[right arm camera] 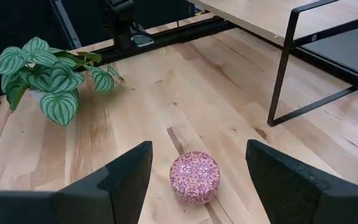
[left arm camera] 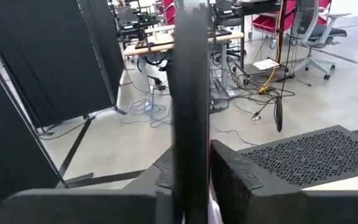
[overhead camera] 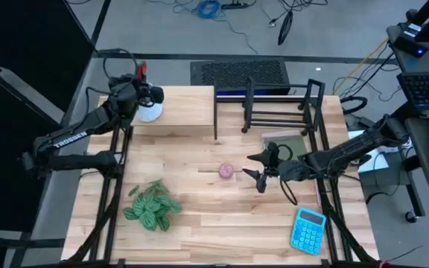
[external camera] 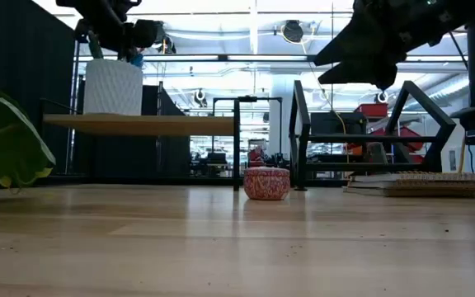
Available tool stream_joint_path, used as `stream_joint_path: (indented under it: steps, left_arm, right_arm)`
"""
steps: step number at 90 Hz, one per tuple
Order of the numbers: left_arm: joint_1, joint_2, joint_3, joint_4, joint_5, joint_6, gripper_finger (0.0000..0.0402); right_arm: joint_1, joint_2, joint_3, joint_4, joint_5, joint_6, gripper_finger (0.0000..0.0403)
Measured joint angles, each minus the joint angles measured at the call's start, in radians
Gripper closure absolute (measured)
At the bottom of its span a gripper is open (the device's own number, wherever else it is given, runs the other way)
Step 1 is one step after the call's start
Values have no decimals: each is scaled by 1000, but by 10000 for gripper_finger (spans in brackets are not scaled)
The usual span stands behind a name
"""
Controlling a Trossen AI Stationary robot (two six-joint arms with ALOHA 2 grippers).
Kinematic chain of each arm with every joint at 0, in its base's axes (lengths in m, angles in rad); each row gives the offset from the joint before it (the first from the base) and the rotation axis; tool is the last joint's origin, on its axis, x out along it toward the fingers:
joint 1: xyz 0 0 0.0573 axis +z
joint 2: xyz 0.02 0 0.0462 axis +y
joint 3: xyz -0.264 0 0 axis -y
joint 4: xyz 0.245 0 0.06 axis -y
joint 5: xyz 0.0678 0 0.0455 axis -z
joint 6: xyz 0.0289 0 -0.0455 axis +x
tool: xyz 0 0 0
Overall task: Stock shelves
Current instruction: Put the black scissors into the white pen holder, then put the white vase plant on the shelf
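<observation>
Pale-wood riser shelf (overhead camera: 185, 100) stood along table (overhead camera: 199, 223) far edge, toward left corner; black wire rack (overhead camera: 281, 104) beside it toward right corner. White ribbed pot (external camera: 112, 87) on shelf top; left gripper (overhead camera: 152, 96) at pot, finger state could not be told. Right gripper (right arm camera: 194, 171) spread wide above and to the right of pink patterned tin (right arm camera: 194, 177) at table centre, not touching.

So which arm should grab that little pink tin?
Right, probably. The right claw hangs open just beside the pink tin, fingers facing it. The left claw is up at the white pot on the wooden shelf.
</observation>
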Motion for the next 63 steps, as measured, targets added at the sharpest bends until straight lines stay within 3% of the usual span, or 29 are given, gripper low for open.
stream_joint_path:
  steps: [32,53,63]
  left_arm:
    - [0,-57,53,-1,24,84,237]
    - [0,-62,186,4,186,163,224]
    - [-10,-58,230,3,310,188,224]
  right_arm:
    - [0,0,0,0,0,3,161]
    - [0,-8,0,-1,-1,-39,161]
    - [0,-15,0,0,-1,-77,161]
